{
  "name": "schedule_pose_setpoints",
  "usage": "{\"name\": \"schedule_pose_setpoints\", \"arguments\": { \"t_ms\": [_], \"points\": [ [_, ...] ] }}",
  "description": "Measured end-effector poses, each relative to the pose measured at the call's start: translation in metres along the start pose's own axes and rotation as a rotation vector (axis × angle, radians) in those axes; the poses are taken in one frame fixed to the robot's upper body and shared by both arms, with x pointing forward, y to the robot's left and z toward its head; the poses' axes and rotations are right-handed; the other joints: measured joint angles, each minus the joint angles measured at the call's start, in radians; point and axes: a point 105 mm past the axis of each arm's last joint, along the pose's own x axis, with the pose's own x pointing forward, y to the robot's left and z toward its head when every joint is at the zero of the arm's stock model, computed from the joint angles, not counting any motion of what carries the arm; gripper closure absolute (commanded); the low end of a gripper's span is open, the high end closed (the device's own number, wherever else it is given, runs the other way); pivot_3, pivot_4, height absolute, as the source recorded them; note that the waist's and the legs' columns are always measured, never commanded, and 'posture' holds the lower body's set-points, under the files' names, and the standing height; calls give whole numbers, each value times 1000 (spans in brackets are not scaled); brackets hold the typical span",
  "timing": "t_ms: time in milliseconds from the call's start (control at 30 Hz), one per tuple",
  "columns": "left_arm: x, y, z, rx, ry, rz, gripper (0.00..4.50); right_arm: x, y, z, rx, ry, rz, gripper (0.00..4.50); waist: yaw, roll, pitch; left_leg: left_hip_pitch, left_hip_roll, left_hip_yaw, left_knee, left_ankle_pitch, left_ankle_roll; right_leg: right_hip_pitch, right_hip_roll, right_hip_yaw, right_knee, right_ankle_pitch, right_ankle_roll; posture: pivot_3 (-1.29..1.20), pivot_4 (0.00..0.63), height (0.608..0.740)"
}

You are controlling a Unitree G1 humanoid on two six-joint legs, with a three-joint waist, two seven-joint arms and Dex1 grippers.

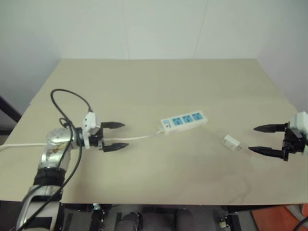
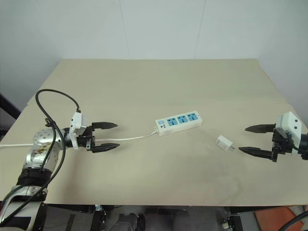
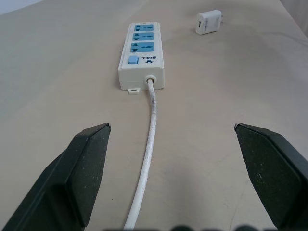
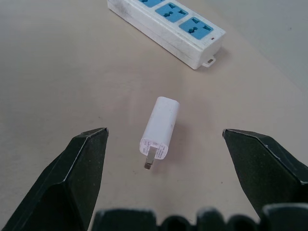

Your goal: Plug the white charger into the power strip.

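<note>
The power strip (image 1: 183, 121) lies in the middle of the tan table, its three blue sockets facing up and its white cord (image 1: 137, 138) trailing left. The white charger (image 1: 230, 142) lies on its side to the right of the strip, with its prongs (image 4: 148, 162) pointing toward my right gripper. My left gripper (image 1: 117, 135) hovers open over the cord, aimed at the strip's switch end (image 3: 133, 60). At the table's right edge my right gripper (image 1: 260, 138) is open, a short way from the charger, which sits between the lines of its fingers (image 4: 77, 173).
The table (image 1: 159, 86) is bare wood with open surface behind and in front of the strip. A black cable (image 1: 67, 103) loops over my left arm. The cord runs off the table's left edge (image 1: 14, 145).
</note>
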Motion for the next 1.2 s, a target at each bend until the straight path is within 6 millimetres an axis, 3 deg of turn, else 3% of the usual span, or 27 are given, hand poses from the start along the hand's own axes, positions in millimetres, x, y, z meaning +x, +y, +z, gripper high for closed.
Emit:
{"name": "schedule_pose_setpoints", "arguments": {
  "t_ms": [600, 767, 967, 1067, 1200],
  "points": [
    [3, 4, -1, 6, -14, 20, 9, 3, 0, 0, -15, -12, -11, 0, 1, 0, 0, 0, 0, 0, 0, 0, 0, 0, 0, 0, 0, 0, 0, 0, 150, 740],
    [33, 16, -1, 28, -63, 38, 9, 8, -1, 3, -33, -28, -9, 0, 10, 0, 0, 0, -1, 1, 0, 0, 0, 0, 0, 0, 0, 0, 0, 0, 150, 740],
    [91, 25, 4, 7, -166, 18, 9, 36, -11, 32, -148, -127, 4, 0, 11, -3, 0, -3, -1, 9, 1, 0, 0, 0, 0, -1, 0, 0, 0, 0, 150, 740],
    [114, 21, -1, 29, -105, -21, 9, 51, -10, 37, -187, -162, 16, 0, 9, -3, 0, -4, -2, 10, 1, 0, 0, -1, -1, -1, 0, 1, 1, 0, 150, 740],
    [122, 15, -24, 49, 59, -54, 9, 52, -8, 36, -233, -172, -10, 0, 10, -4, 1, -6, -2, 10, 0, 0, 1, -3, -1, -1, 0, 1, 1, 0, 150, 740]
  ]
}}
